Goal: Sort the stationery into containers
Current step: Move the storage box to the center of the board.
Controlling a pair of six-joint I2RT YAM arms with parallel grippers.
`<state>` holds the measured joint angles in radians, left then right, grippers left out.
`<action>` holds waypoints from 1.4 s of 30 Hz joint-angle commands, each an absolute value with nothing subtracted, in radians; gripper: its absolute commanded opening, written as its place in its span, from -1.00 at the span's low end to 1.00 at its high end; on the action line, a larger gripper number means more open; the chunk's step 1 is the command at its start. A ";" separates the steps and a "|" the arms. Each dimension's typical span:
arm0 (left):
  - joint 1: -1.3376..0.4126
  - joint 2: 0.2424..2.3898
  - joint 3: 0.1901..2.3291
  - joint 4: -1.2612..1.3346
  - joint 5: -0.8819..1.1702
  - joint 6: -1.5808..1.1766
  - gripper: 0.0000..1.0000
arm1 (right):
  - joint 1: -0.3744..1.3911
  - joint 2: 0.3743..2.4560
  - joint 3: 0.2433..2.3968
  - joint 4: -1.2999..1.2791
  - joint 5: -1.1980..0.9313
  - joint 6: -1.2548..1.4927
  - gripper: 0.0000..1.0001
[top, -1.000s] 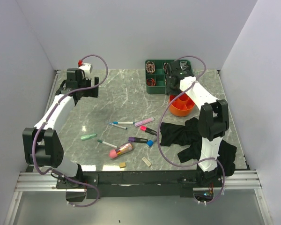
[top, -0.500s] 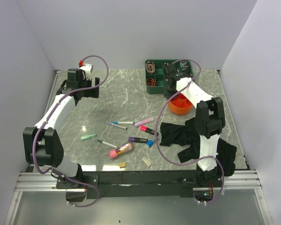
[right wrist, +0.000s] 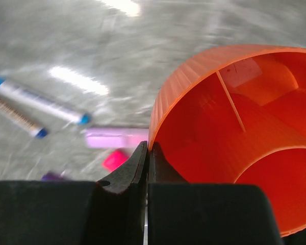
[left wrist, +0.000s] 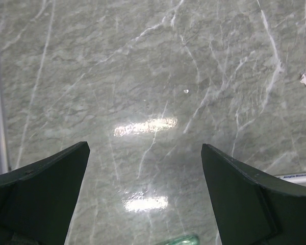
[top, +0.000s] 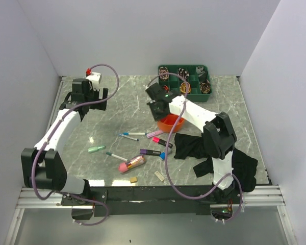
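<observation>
- Orange organiser (top: 171, 123) is mid-counter, well off every edge, just behind the pink highlighter (top: 157, 133). Black cloth (top: 193, 146) is near its right front.
- Right tool (right wrist: 148, 151) is clenched on the organiser's wall rim.
- Open counter (top: 127, 102) runs left and rearward.
- A second ago the organiser stood by the green tray (top: 186, 80). It now lies leftward, beside the pens.
- Left tool (left wrist: 145, 148) is released, jaws wide, over marble, with the green marker (left wrist: 176, 239) at the frame's edge.
- Only the right wrist view shows the pinch and the dividers.
</observation>
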<state>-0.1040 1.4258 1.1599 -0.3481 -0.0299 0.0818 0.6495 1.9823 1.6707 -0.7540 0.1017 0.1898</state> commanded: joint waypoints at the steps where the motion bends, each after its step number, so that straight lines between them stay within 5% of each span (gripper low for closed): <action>1: -0.126 1.330 1.117 -0.293 -0.095 0.109 0.99 | 0.722 1.963 1.770 -0.686 0.097 0.048 -1.00; 13: -0.101 1.247 1.088 -0.261 -0.219 0.091 0.99 | 0.822 2.069 1.829 -0.508 0.124 -0.175 -1.00; 36: -0.012 1.236 1.144 -0.298 -0.117 0.014 0.99 | 0.862 2.088 1.763 -0.353 -0.060 -0.368 -1.00; 38: -0.011 1.238 1.146 -0.293 -0.112 0.014 0.99 | 0.864 2.092 1.759 -0.347 -0.049 -0.376 -0.77; 42: -0.012 1.246 1.157 -0.288 -0.107 0.006 0.99 | 0.864 2.088 1.761 -0.347 -0.014 -0.396 0.16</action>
